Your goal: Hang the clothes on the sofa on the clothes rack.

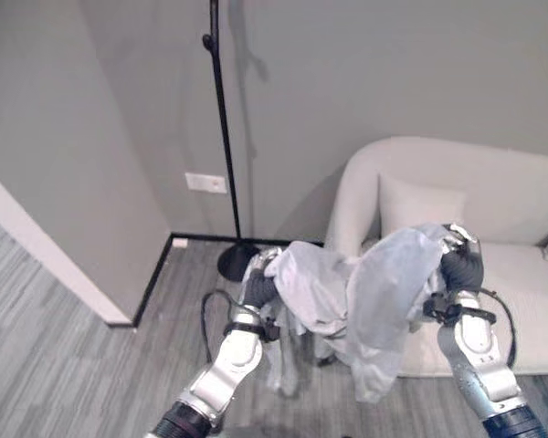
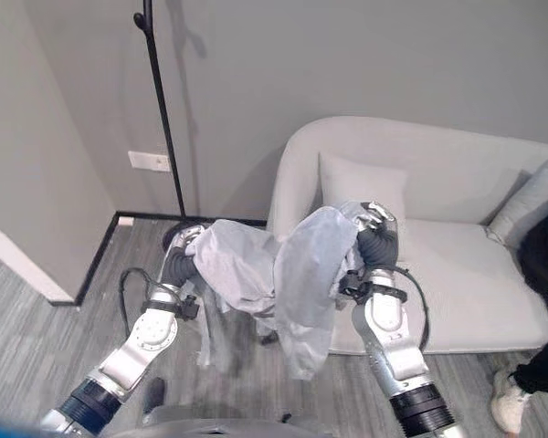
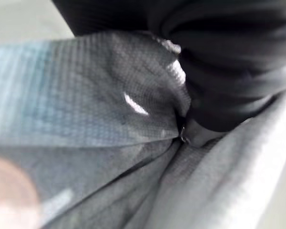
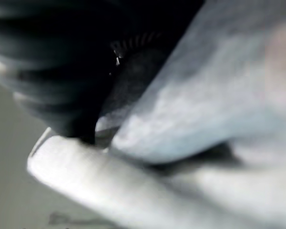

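Observation:
A light grey garment (image 1: 365,292) hangs spread between my two raised hands, in front of the sofa's left arm, with its lower folds dangling toward the floor. My left hand (image 1: 260,272) is curled into the garment's left end. My right hand (image 1: 458,248) grips its right end, above the sofa seat. Up close, the cloth (image 3: 86,119) bunches against my left hand's dark cover (image 3: 229,71), and the fabric (image 4: 219,95) drapes over my right hand (image 4: 47,57). The clothes rack is a thin black pole (image 1: 225,137) on a round base (image 1: 237,262), standing in the wall corner beyond my left hand.
The pale sofa (image 1: 521,274) with a white cushion (image 1: 420,205) takes up the right side. A person in dark clothes (image 2: 543,274) sits on its right end, one white shoe (image 2: 507,397) on the floor. A wall socket (image 1: 206,182) sits left of the pole.

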Robot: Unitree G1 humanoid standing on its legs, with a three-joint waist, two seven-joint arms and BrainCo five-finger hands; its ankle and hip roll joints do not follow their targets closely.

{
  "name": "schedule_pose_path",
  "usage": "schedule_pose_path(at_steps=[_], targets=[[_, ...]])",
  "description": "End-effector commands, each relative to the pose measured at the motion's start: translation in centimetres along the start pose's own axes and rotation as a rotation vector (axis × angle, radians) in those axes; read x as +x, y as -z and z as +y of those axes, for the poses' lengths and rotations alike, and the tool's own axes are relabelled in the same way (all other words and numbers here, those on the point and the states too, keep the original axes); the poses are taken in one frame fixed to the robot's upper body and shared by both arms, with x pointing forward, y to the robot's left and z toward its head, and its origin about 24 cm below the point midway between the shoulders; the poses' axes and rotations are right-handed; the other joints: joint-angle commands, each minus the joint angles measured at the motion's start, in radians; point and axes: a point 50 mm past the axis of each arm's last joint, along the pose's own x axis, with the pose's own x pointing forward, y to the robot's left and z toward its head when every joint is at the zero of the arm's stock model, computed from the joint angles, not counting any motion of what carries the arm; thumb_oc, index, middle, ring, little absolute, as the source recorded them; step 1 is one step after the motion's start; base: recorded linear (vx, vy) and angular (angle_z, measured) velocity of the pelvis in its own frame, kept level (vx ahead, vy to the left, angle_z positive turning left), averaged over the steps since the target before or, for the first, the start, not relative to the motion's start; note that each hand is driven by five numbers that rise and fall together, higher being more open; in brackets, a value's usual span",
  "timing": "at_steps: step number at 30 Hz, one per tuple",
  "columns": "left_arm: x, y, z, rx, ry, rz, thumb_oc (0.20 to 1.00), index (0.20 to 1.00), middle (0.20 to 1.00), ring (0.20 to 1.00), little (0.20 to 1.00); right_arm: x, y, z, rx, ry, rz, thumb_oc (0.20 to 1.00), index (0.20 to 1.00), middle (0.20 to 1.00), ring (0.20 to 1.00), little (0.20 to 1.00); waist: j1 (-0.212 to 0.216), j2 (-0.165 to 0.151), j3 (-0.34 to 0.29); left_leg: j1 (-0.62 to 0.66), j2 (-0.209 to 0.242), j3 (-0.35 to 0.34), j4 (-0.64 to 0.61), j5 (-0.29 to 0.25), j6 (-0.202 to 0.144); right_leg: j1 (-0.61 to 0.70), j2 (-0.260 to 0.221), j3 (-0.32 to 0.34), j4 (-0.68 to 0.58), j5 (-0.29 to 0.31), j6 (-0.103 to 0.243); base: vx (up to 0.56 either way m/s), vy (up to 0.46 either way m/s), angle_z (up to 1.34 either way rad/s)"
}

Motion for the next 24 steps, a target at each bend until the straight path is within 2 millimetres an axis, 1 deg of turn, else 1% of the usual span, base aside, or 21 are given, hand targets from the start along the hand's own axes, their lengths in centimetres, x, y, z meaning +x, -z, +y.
schedule_pose_path(at_steps=[1, 2, 3, 4, 5, 6, 7, 8, 9, 10, 11, 12, 13, 14, 15, 16, 17, 19, 20, 22, 24], targets=[[0.4, -2.6, -0.4, -0.078, 0.026, -0.128, 0.200, 0.200, 0.200, 0.200, 0.200, 1.3, -2.8, -0.3, 0.004, -0.013, -0.140, 0.200, 0.200, 0.200, 0.200, 0.200, 0.001, 0.042, -0.071, -0.030, 0.045, 0.022, 0.061, -0.070, 0.029, -0.004, -0.059, 0.023, 0.075, -0.025, 0.050, 0.36, 0.865, 0.15], [0.4, -2.6, 0.1, -0.042, 0.040, -0.139, 0.200, 0.200, 0.200, 0.200, 0.200, 1.1, -2.4, -0.2, 0.002, -0.019, -0.121, 0.200, 0.200, 0.200, 0.200, 0.200, 0.002, 0.021, -0.074, -0.028, 0.013, 0.049, 0.073, -0.098, 0.057, -0.027, -0.099, 0.037, 0.096, 0.037, 0.069, 0.18, 0.392, 0.06], [0.4, -2.6, 0.1, -0.042, 0.041, -0.138, 0.200, 0.200, 0.200, 0.200, 0.200, 1.1, -2.4, -0.2, 0.002, -0.019, -0.120, 0.200, 0.200, 0.200, 0.200, 0.200, 0.004, 0.019, -0.075, -0.023, 0.013, 0.053, 0.075, -0.107, 0.056, -0.024, -0.100, 0.039, 0.098, 0.030, 0.070, 0.13, 0.363, -0.09], [0.4, -2.6, 0.4, -0.026, 0.043, -0.145, 0.200, 0.200, 0.200, 0.200, 0.200, 1.0, -2.3, -0.1, -0.004, -0.021, -0.115, 0.200, 0.200, 0.200, 0.200, 0.200, 0.003, 0.016, -0.072, -0.015, -0.001, 0.064, 0.072, -0.119, 0.074, -0.042, -0.116, 0.039, 0.124, 0.048, 0.069, 0.11, 0.401, -0.31], [0.5, -2.5, 0.7, -0.009, 0.037, -0.143, 0.200, 0.200, 0.200, 0.200, 0.200, 0.9, -1.9, 0.0, 0.005, -0.010, -0.105, 0.200, 0.200, 0.200, 0.200, 0.200, 0.001, 0.006, -0.066, 0.002, -0.039, 0.090, 0.067, -0.140, 0.112, -0.082, -0.151, 0.049, 0.188, 0.107, 0.065, 0.11, 0.536, -0.51], [0.4, -2.3, 0.8, -0.003, 0.032, -0.134, 0.200, 0.200, 0.200, 0.200, 0.200, 0.8, -1.8, 0.1, 0.014, -0.001, -0.097, 0.200, 0.200, 0.200, 0.200, 0.200, 0.000, 0.002, -0.061, 0.013, -0.059, 0.101, 0.067, -0.150, 0.132, -0.102, -0.167, 0.050, 0.226, 0.138, 0.057, 0.08, 0.432, -0.37], [0.4, -2.3, 0.8, -0.002, 0.032, -0.134, 0.200, 0.200, 0.200, 0.200, 0.200, 0.8, -1.8, 0.1, 0.014, -0.001, -0.097, 0.200, 0.200, 0.200, 0.200, 0.200, 0.001, 0.000, -0.061, 0.013, -0.061, 0.104, 0.067, -0.151, 0.133, -0.105, -0.170, 0.054, 0.229, 0.137, 0.058, 0.04, 0.294, -0.24], [0.4, -2.1, 0.9, 0.002, 0.023, -0.124, 0.200, 0.200, 0.200, 0.200, 0.200, 0.8, -1.6, 0.2, 0.018, 0.006, -0.092, 0.200, 0.200, 0.200, 0.200, 0.200, 0.000, -0.001, -0.051, 0.025, -0.078, 0.118, 0.073, -0.164, 0.152, -0.125, -0.198, 0.042, 0.270, 0.189, 0.050, 0.04, 0.289, -0.11], [0.4, -2.0, 1.1, 0.007, 0.018, -0.119, 0.200, 0.200, 0.200, 0.200, 0.200, 0.8, -1.7, 0.3, 0.022, 0.007, -0.093, 0.200, 0.200, 0.200, 0.200, 0.200, -0.002, 0.006, -0.043, 0.036, -0.089, 0.128, 0.079, -0.171, 0.168, -0.142, -0.220, 0.012, 0.310, 0.207, 0.034, 0.07, 0.442, -0.20], [0.3, -2.0, 1.3, 0.015, 0.014, -0.120, 0.200, 0.200, 0.200, 0.200, 0.200, 0.6, -1.6, 0.3, 0.026, 0.008, -0.088, 0.200, 0.200, 0.200, 0.200, 0.200, -0.001, 0.014, -0.042, 0.049, -0.098, 0.147, 0.076, -0.183, 0.178, -0.146, -0.239, -0.032, 0.326, 0.197, 0.023, 0.14, 0.485, -0.28], [0.0, -1.9, 1.5, 0.026, 0.017, -0.117, 0.200, 0.200, 0.200, 0.200, 0.200, 0.5, -1.4, 0.1, 0.019, 0.011, -0.080, 0.200, 0.200, 0.200, 0.200, 0.200, -0.010, 0.018, -0.038, 0.092, -0.115, 0.164, 0.061, -0.198, 0.191, -0.156, -0.223, -0.083, 0.354, 0.167, 0.011, 0.12, 0.357, -0.30], [0.0, -1.9, 1.5, 0.026, 0.017, -0.117, 0.200, 0.200, 0.200, 0.200, 0.200, 0.5, -1.4, 0.1, 0.019, 0.011, -0.081, 0.200, 0.200, 0.200, 0.200, 0.200, -0.011, 0.017, -0.039, 0.091, -0.116, 0.164, 0.058, -0.194, 0.191, -0.156, -0.224, -0.085, 0.351, 0.170, 0.009, 0.12, 0.272, -0.27], [-0.1, -1.8, 1.6, 0.031, 0.020, -0.114, 0.200, 0.200, 0.200, 0.200, 0.200, 0.4, -1.5, -0.1, 0.019, 0.016, -0.082, 0.200, 0.200, 0.200, 0.200, 0.200, -0.016, 0.018, -0.040, 0.106, -0.122, 0.169, 0.043, -0.195, 0.193, -0.165, -0.189, -0.092, 0.341, 0.139, 0.005, 0.08, 0.201, -0.21], [-0.5, -1.6, 1.7, 0.027, 0.026, -0.102, 0.200, 0.200, 0.200, 0.200, 0.200, 0.6, -1.7, -0.2, 0.017, 0.016, -0.088, 0.200, 0.200, 0.200, 0.200, 0.200, -0.023, 0.024, -0.037, 0.130, -0.136, 0.179, 0.019, -0.200, 0.196, -0.195, -0.117, -0.111, 0.312, 0.075, 0.000, 0.08, 0.201, -0.28], [-0.5, -1.6, 1.7, 0.027, 0.026, -0.103, 0.200, 0.200, 0.200, 0.200, 0.200, 0.6, -1.7, -0.2, 0.017, 0.016, -0.089, 0.200, 0.200, 0.200, 0.200, 0.200, -0.024, 0.024, -0.038, 0.128, -0.136, 0.179, 0.016, -0.196, 0.197, -0.196, -0.116, -0.112, 0.308, 0.079, -0.001, 0.08, 0.221, -0.20], [-0.7, -1.5, 1.8, 0.014, 0.015, -0.086, 0.200, 0.200, 0.200, 0.200, 0.200, 1.0, -1.9, -0.1, 0.016, 0.013, -0.101, 0.200, 0.200, 0.200, 0.200, 0.200, -0.028, 0.029, -0.036, 0.151, -0.148, 0.195, 0.002, -0.207, 0.198, -0.218, -0.070, -0.157, 0.256, 0.048, -0.004, 0.05, 0.129, -0.15], [-0.7, -1.4, 1.8, 0.007, 0.009, -0.080, 0.200, 0.200, 0.200, 0.200, 0.200, 1.1, -2.1, -0.1, 0.016, 0.012, -0.109, 0.200, 0.200, 0.200, 0.200, 0.200, -0.032, 0.028, -0.035, 0.165, -0.156, 0.201, -0.006, -0.211, 0.198, -0.228, -0.051, -0.172, 0.223, 0.041, -0.005, 0.07, 0.163, -0.19], [-0.7, -1.3, 1.6, -0.001, 0.003, -0.070, 0.200, 0.200, 0.200, 0.200, 0.200, 1.3, -2.2, -0.2, 0.011, 0.017, -0.117, 0.200, 0.200, 0.200, 0.200, 0.200, -0.043, 0.023, -0.030, 0.191, -0.165, 0.207, -0.016, -0.219, 0.199, -0.249, -0.016, -0.164, 0.172, 0.051, -0.003, 0.08, 0.073, -0.25], [-0.7, -1.1, 1.4, 0.002, -0.002, -0.064, 0.200, 0.200, 0.200, 0.200, 0.200, 1.3, -2.2, -0.4, 0.009, 0.030, -0.120, 0.200, 0.200, 0.200, 0.200, 0.200, -0.054, 0.017, -0.025, 0.210, -0.174, 0.206, -0.028, -0.224, 0.199, -0.272, 0.008, -0.133, 0.134, 0.080, 0.008, 0.09, 0.023, -0.08], [-0.5, -1.2, 1.5, 0.010, -0.011, -0.074, 0.200, 0.200, 0.200, 0.200, 0.200, 1.2, -2.2, -0.9, 0.001, 0.063, -0.123, 0.200, 0.200, 0.200, 0.200, 0.200, -0.066, 0.007, -0.028, 0.216, -0.179, 0.203, -0.041, -0.222, 0.198, -0.289, 0.004, -0.105, 0.090, 0.125, 0.023, 0.10, -0.055, 0.26], [-0.6, -1.4, 1.7, 0.012, -0.023, -0.083, 0.200, 0.200, 0.200, 0.200, 0.200, 1.1, -2.1, -1.4, 0.001, 0.097, -0.125, 0.200, 0.200, 0.200, 0.200, 0.200, -0.068, 0.005, -0.035, 0.227, -0.175, 0.203, -0.048, -0.233, 0.192, -0.284, -0.002, -0.072, 0.046, 0.147, 0.038, 0.18, -0.164, 0.36]])
